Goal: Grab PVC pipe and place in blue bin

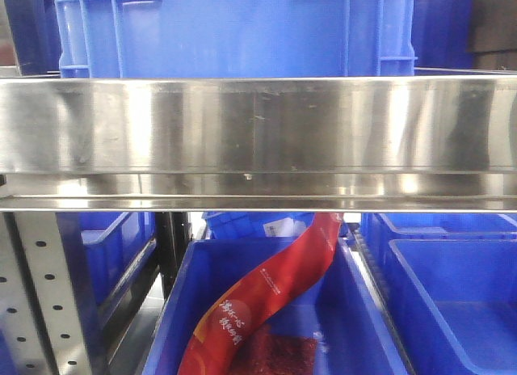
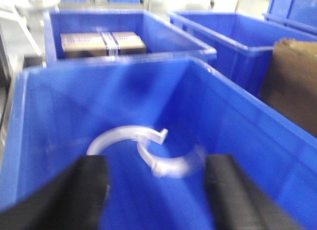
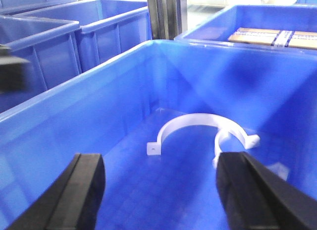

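Two white C-shaped plastic PVC pipe pieces [image 3: 195,120] lie in blue plastic bin [image 3: 99,106] | left claw [image 2: 158,200] and right claw [image 3: 166,195] wide, empty | grab pending or drop done: unclear

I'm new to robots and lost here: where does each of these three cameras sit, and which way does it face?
Front camera: faces forward at a steel shelf edge, with a red bag in a crate below; no robot parts show.
Left wrist: rides the left arm, looking past the open left gripper into a blue bin holding PVC pipe half-rings.
Right wrist: likewise on the right arm, past the open right gripper.
Shared: both wrist views show the half-rings and a cardboard box beyond.
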{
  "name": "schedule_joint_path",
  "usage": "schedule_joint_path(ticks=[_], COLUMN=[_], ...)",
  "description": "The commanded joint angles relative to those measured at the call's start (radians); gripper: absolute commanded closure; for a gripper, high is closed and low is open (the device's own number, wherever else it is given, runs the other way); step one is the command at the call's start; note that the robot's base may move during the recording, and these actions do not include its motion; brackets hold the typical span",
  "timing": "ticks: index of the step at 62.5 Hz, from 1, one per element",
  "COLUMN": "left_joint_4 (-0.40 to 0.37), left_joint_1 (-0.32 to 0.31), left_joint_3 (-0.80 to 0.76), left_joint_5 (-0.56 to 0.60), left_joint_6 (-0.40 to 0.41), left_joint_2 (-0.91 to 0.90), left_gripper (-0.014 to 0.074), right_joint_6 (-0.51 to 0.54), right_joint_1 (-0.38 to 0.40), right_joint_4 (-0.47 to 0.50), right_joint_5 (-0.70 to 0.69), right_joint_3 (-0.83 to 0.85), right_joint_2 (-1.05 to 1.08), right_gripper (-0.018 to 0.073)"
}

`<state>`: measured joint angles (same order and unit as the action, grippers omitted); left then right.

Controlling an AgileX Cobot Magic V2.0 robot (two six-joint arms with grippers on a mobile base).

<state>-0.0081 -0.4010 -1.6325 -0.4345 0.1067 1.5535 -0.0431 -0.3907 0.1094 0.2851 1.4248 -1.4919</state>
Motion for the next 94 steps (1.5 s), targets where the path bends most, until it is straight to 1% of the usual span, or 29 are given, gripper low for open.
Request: schedule_joint_path(ticks=[1,3,9,10,11,12,13,21,26,31,35,40,47,57,64,70,74,83,94], left_joint_4=[-0.010,-0.006,-0.006,-0.006,-0.006,-0.006,-0.006,-0.012,-0.012,-0.012,-0.002,-0.002,-0.008,-0.033,-0.033,-0.033,-0.033,-0.033,-0.031], left_joint_1=[-0.005,-0.005,-0.005,-0.005,-0.005,-0.005,-0.005,-0.005,-0.005,-0.011,-0.029,-0.067,-0.099,-0.105,-0.092,-0.071,-0.047,0.014,0.045], left_joint_3=[-0.012,-0.012,-0.012,-0.012,-0.012,-0.012,-0.012,-0.012,-0.012,-0.010,0.012,0.090,0.245,0.507,0.685,0.802,0.869,0.970,1.002], left_joint_5=[-0.005,-0.010,-0.033,-0.039,-0.056,-0.074,-0.086,-0.186,-0.208,-0.230,-0.223,-0.153,-0.028,0.157,0.235,0.251,0.251,0.240,0.237], left_joint_6=[0.002,0.002,0.002,0.002,0.002,0.002,0.002,0.002,0.002,0.002,-0.009,-0.045,-0.045,-0.045,-0.045,-0.045,-0.045,-0.045,-0.045], left_joint_2=[-0.045,-0.052,-0.066,-0.066,-0.068,-0.067,-0.067,-0.076,-0.114,-0.170,-0.221,-0.311,-0.433,-0.606,-0.732,-0.816,-0.874,-0.982,-1.063], left_gripper=[0.0449,0.0491,0.0639,0.0658,0.0694,0.0707,0.0707,0.0708,0.0708,0.0708,0.0708,0.0708,0.0708,0.0708,0.0708,0.0708,0.0708,0.0708,0.0708], right_joint_6=[0.008,0.008,0.008,0.008,0.008,0.008,0.008,0.008,0.008,0.008,0.008,0.008,0.008,0.008,0.008,0.008,0.008,0.008,0.008], right_joint_1=[-0.001,-0.001,-0.001,-0.001,-0.001,-0.001,-0.001,-0.001,-0.001,-0.001,-0.001,-0.001,-0.001,-0.001,-0.001,-0.001,-0.001,-0.001,-0.001], right_joint_4=[0.000,0.000,0.000,0.000,0.000,0.000,0.000,0.008,0.037,0.037,0.025,0.017,0.017,0.017,0.017,0.017,0.017,0.017,0.017], right_joint_5=[-0.003,0.000,0.000,0.005,0.008,0.013,0.016,0.043,0.071,0.088,0.065,-0.024,-0.125,-0.167,-0.219,-0.242,-0.242,-0.242,-0.239], right_joint_3=[0.011,0.011,0.011,0.011,0.011,0.011,0.011,0.011,0.011,0.002,-0.025,-0.104,-0.237,-0.430,-0.577,-0.677,-0.744,-0.843,-0.856], right_joint_2=[0.041,0.049,0.071,0.073,0.078,0.078,0.078,0.098,0.134,0.184,0.230,0.299,0.381,0.507,0.606,0.691,0.743,0.858,0.972], right_gripper=[0.0266,0.0312,0.0533,0.0587,0.0659,0.0712,0.0727,0.0721,0.0721,0.0721,0.0721,0.0721,0.0721,0.0721,0.0721,0.0721,0.0721,0.0721,0.0721])
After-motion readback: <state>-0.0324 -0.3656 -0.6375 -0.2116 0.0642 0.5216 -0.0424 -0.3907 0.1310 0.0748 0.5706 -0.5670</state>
